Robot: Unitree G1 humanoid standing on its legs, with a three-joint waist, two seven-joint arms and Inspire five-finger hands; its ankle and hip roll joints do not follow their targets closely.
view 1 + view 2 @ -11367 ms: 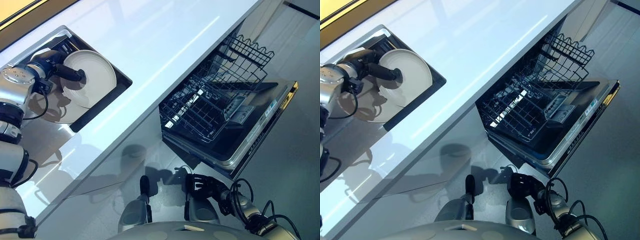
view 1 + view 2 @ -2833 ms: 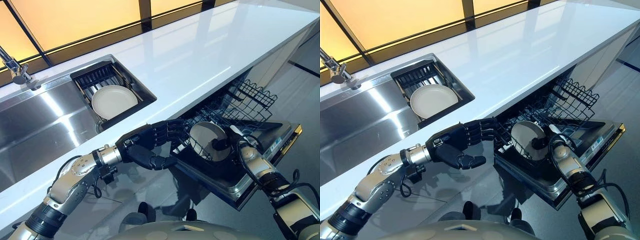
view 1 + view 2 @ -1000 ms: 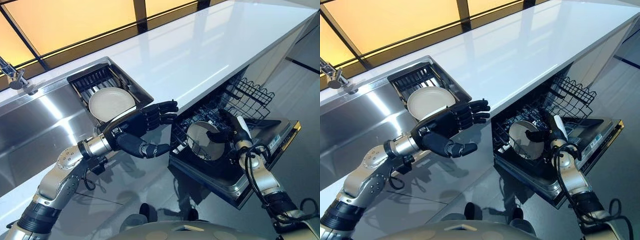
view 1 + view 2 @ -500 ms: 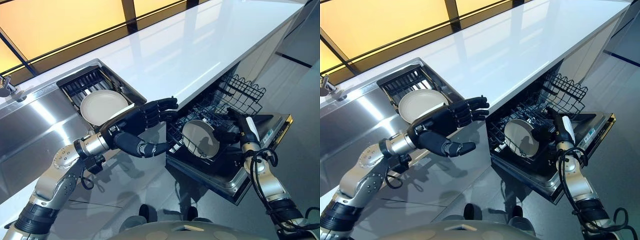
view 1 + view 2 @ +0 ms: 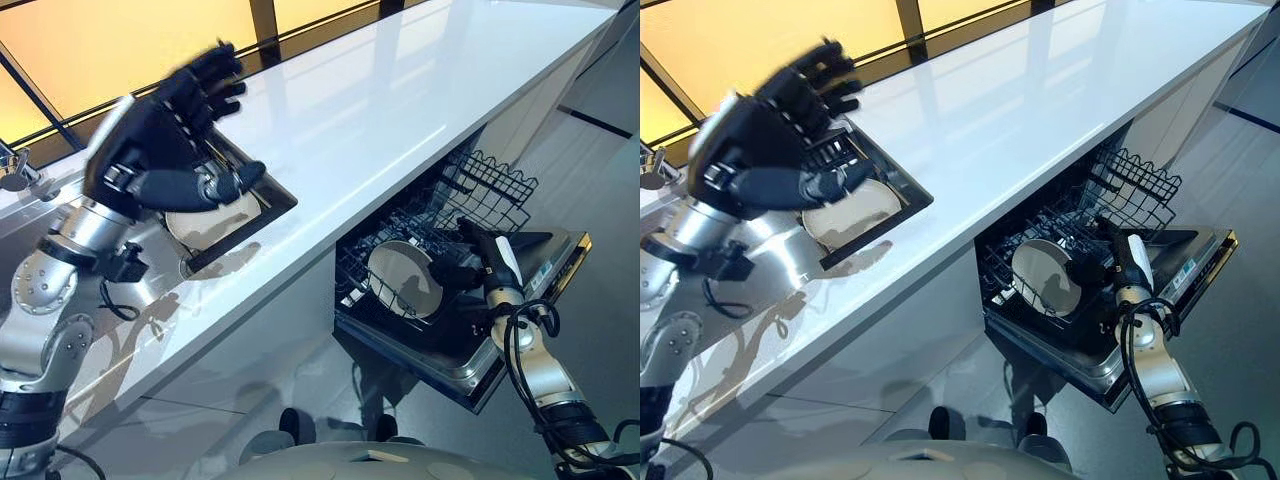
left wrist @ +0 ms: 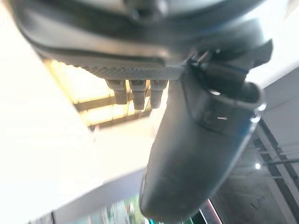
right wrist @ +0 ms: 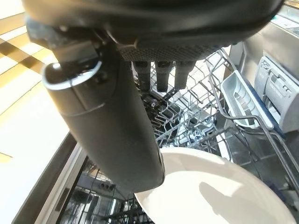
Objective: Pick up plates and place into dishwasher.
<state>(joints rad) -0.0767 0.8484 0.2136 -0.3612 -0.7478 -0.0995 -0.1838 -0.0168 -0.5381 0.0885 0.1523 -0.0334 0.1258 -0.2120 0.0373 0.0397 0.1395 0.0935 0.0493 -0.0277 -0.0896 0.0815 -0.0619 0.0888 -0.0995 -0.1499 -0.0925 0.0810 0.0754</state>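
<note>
In the left eye view, a white plate (image 5: 402, 277) stood on edge in the wire rack (image 5: 425, 240) of the open dishwasher (image 5: 520, 285), which sat below the white tabletop (image 5: 400, 100). The right hand (image 5: 478, 262) hovered just beside that plate, its fingers straight and clasping nothing. A second plate (image 5: 212, 218) lay in the dark drainer (image 5: 262, 190) set into the tabletop, beside the steel sink (image 5: 60, 330). The left hand (image 5: 165, 140) was raised above the drainer, fingers spread and empty. In the right eye view the racked plate leaned among the rack's tines, and the drainer's plate was partly hidden behind the left hand. In the left wrist view the left hand's fingers (image 6: 134, 95) extended straight. In the right wrist view the right hand's fingers (image 7: 161, 74) reached over the rack, with the plate's rim under the thumb.
</note>
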